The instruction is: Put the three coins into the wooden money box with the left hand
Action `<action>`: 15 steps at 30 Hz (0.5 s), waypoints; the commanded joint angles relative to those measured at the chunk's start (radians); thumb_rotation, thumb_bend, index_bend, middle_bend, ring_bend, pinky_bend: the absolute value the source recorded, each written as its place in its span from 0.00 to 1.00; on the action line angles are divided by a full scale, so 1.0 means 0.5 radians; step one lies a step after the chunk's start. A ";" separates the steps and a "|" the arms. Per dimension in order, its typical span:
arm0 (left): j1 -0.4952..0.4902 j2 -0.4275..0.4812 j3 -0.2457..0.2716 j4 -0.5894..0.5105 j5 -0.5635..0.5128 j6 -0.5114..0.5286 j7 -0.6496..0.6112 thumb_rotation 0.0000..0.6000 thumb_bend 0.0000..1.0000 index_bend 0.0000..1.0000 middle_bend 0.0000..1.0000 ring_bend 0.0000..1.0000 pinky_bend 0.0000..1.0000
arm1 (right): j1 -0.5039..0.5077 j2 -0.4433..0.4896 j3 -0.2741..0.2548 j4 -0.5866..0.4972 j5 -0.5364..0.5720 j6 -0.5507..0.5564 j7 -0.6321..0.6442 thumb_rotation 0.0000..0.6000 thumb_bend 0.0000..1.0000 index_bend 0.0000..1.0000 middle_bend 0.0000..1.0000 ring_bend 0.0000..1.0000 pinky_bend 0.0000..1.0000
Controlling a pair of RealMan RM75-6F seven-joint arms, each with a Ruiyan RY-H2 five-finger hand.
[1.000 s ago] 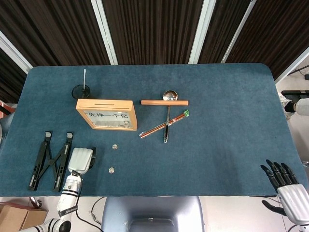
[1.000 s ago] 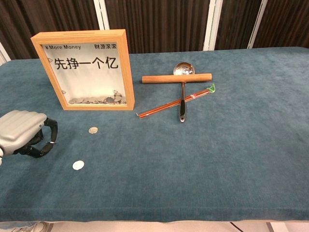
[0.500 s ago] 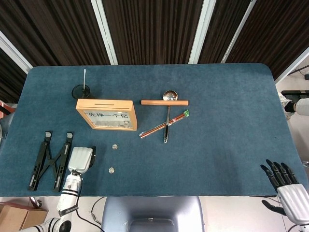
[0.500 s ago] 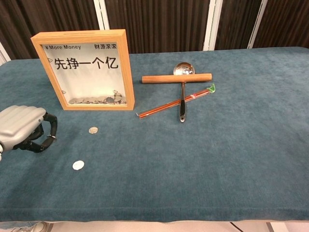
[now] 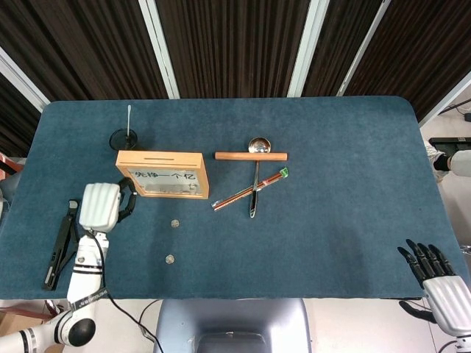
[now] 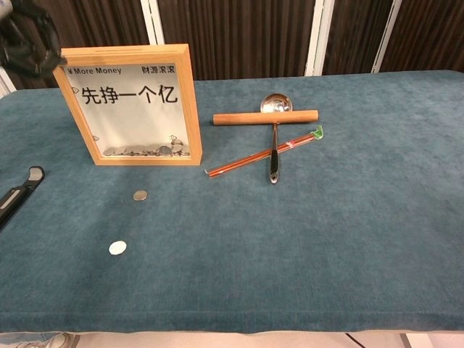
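The wooden money box [image 5: 163,174] [image 6: 130,105] stands upright at the left middle of the blue table, its slot on top. Two coins lie in front of it: one close [image 5: 175,223] [image 6: 140,195], one nearer the table's front edge [image 5: 169,258] [image 6: 117,247]. My left hand [image 5: 101,205] [image 6: 25,40] hangs raised just left of the box, about level with its top, fingers curled in. What they enclose is hidden. My right hand [image 5: 434,283] rests past the table's front right corner, fingers spread and holding nothing.
A black folding stand [image 5: 62,239] [image 6: 16,192] lies left of the coins, partly under my left arm. Right of the box lie a wooden stick [image 5: 250,156], a metal ladle [image 5: 255,176] and red chopsticks [image 5: 249,190]. A black round base [image 5: 123,137] with a white stick stands behind the box.
My left hand has lifted off the table beside the stand and moved back and up to the left side of the money box. Both coins and the right hand stay put.
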 commanded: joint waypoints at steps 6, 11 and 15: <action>-0.463 0.034 -0.272 -0.090 -0.610 -0.041 0.456 1.00 0.52 0.69 1.00 1.00 1.00 | 0.015 0.021 0.009 -0.014 0.039 -0.033 0.039 1.00 0.15 0.00 0.00 0.00 0.00; -0.626 -0.096 -0.246 0.079 -0.713 -0.025 0.508 1.00 0.53 0.69 1.00 1.00 1.00 | 0.014 0.033 0.004 -0.008 0.037 -0.028 0.072 1.00 0.15 0.00 0.00 0.00 0.00; -0.696 -0.150 -0.197 0.190 -0.767 -0.041 0.519 1.00 0.53 0.69 1.00 1.00 1.00 | 0.009 0.042 0.004 0.004 0.042 -0.016 0.106 1.00 0.15 0.00 0.00 0.00 0.00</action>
